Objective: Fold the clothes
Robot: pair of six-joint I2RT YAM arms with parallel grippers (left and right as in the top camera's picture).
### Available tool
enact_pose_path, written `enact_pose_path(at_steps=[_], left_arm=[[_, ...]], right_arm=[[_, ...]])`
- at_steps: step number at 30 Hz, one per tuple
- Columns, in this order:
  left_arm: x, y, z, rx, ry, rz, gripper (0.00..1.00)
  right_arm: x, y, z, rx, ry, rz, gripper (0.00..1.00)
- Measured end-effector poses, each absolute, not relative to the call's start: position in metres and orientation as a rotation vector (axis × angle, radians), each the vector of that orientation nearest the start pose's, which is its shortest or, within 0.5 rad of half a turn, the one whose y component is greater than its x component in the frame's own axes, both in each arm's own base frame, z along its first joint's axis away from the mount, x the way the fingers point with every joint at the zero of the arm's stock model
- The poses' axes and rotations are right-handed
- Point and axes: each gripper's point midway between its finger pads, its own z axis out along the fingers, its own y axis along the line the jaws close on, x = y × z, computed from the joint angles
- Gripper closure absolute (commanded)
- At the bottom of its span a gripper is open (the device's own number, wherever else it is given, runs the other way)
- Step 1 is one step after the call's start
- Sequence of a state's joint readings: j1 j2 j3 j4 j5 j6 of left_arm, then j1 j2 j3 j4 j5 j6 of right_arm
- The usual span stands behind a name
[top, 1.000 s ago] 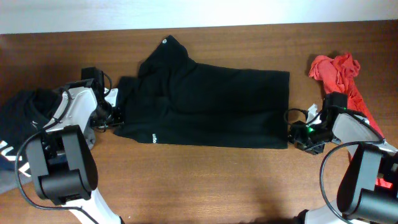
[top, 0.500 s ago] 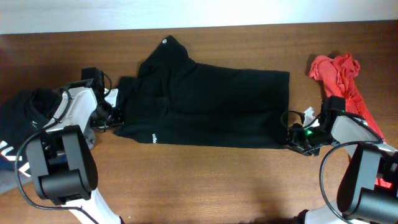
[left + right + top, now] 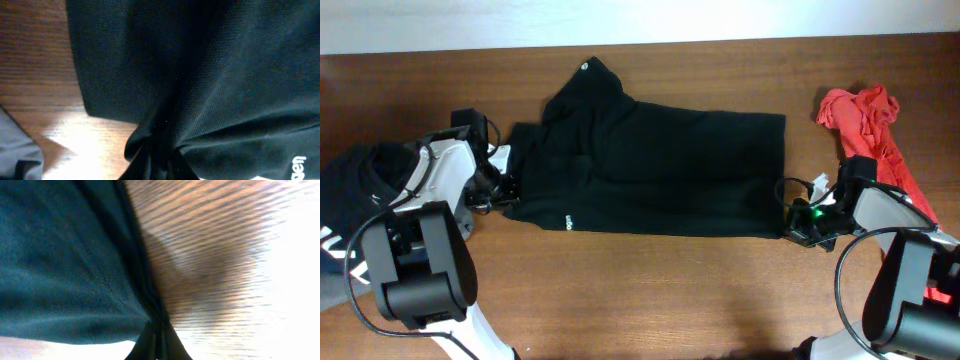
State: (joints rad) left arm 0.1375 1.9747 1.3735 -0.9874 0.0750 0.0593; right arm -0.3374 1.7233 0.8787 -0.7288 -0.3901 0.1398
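Low over the tabletop (image 3: 650, 290), my left gripper (image 3: 506, 192) and right gripper (image 3: 788, 222) each pinch one end of the black garment (image 3: 660, 175) (cloth bunched).

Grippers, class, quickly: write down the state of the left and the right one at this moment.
Left gripper: closed on the black garment, at its left edge.
Right gripper: closed on the same garment's near right corner.

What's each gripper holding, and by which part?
Both pinch the black garment: left gripper at its left edge, right gripper at its lower right corner.
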Motion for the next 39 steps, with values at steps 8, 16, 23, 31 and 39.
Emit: enact_pose_path(at_steps=[8,16,23,31,39], left_arm=[[0.362,0.044,0.039,-0.115,3.140,-0.052,0.97],[0.358,0.055,0.040,-0.105,3.159,0.053,0.79],[0.362,0.056,0.040,-0.116,3.142,0.056,0.59],[0.386,0.048,0.078,-0.109,3.060,-0.030,0.39],[0.474,-0.008,0.182,0.161,2.597,-0.339,0.39]], right_arm=[[0.271,-0.032,-0.002,0.771,2.967,0.559,0.96],[0.270,-0.036,-0.002,0.798,2.970,0.527,0.96],[0.273,-0.038,0.000,0.767,2.961,0.530,0.64],[0.285,-0.047,0.024,0.738,2.928,0.483,0.49],[0.352,-0.043,0.111,0.557,2.643,0.633,0.43]])
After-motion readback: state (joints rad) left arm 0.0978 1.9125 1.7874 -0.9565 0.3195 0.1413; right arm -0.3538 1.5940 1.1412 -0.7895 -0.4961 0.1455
